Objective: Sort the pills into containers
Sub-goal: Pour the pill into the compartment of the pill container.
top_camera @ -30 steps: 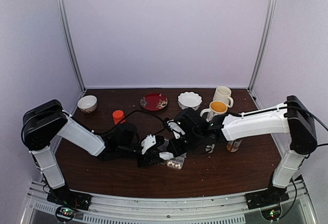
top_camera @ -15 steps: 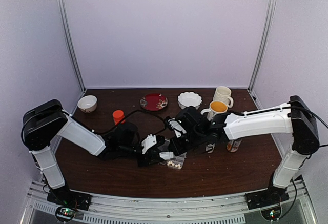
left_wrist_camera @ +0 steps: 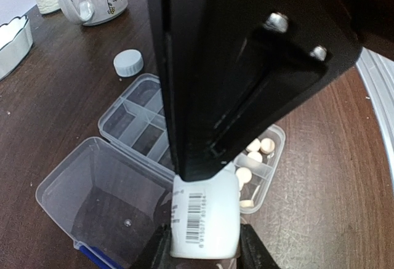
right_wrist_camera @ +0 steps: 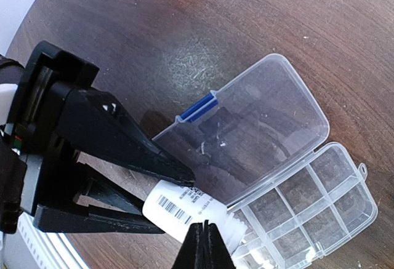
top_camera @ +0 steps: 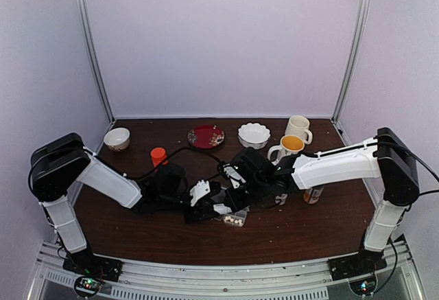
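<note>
My left gripper [left_wrist_camera: 204, 253] is shut on a white pill bottle [left_wrist_camera: 204, 220] with a barcode, tipped with its open neck over the clear pill box [left_wrist_camera: 138, 118]. The box lid [left_wrist_camera: 92, 210] lies open. A few cream pills [left_wrist_camera: 253, 157] lie in the end cells. In the right wrist view the bottle [right_wrist_camera: 188, 210] lies between the left fingers [right_wrist_camera: 135, 155] by the box [right_wrist_camera: 314, 201]. My right gripper [right_wrist_camera: 204, 237] is shut, its tips just over the bottle's neck. From above, both grippers [top_camera: 214, 207] [top_camera: 232, 191] meet over the box [top_camera: 235, 219].
A grey cap [left_wrist_camera: 128, 63] lies beyond the box. At the back stand an orange-filled mug [top_camera: 291, 145], a white mug [top_camera: 299, 128], a scalloped bowl [top_camera: 254, 134], a red plate [top_camera: 206, 136] and a small bowl [top_camera: 116, 138]. An orange-capped bottle [top_camera: 158, 156] and an orange bottle [top_camera: 313, 194] stand nearby.
My right elbow has shifted a little left, but the gripper has stayed over the bottle and box. The left arm and the bottle have stayed put.
</note>
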Controlling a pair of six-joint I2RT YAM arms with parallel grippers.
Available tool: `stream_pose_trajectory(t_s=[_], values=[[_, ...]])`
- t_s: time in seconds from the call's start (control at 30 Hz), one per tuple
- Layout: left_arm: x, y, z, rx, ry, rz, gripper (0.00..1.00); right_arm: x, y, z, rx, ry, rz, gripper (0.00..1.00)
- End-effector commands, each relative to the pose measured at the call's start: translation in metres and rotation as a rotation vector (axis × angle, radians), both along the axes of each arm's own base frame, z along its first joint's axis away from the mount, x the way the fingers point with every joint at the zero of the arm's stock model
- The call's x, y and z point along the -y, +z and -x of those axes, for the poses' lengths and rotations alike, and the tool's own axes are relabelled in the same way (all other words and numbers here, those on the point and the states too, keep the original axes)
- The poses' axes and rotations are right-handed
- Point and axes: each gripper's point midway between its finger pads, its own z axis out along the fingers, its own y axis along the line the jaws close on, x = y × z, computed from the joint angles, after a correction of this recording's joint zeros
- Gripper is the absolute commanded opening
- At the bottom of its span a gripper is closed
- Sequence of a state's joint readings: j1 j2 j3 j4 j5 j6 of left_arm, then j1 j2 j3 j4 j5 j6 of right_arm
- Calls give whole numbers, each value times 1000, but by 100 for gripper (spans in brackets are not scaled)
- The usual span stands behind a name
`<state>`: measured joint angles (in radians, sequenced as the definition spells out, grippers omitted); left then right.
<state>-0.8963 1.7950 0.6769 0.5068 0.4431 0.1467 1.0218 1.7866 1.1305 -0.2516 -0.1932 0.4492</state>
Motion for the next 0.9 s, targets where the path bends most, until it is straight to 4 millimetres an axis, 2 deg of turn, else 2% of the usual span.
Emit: stream_pose_trajectory(t_s=[0.0,0.13,0.23,0.3,0.5,0.6,0.7,0.87], values=[[12,18,-4,38,-14,64,0,3,16,-1,33,-5,7,0],[12,18,-4,38,-16,63,0,1,34,-2,54,-2,-34,0],[12,18,-4,38,-16,65,0,1,38,0,58,-2,-58,0],[11,18,-3,39,-17,64,0,2,32,2,46,0,-52,0],[11,18,-4,37,-8,63,0,8,-9,5,-13,-9,37,0],[10,19,-4,37,-8,63,0,8,-13,4,-17,-13,47,0],[10,20,-4,34,-6,63,0,6,-3,3,-2,-12,31,0],[10,21,-4,35,-6,62,0,5,23,-1,48,-13,-21,0]])
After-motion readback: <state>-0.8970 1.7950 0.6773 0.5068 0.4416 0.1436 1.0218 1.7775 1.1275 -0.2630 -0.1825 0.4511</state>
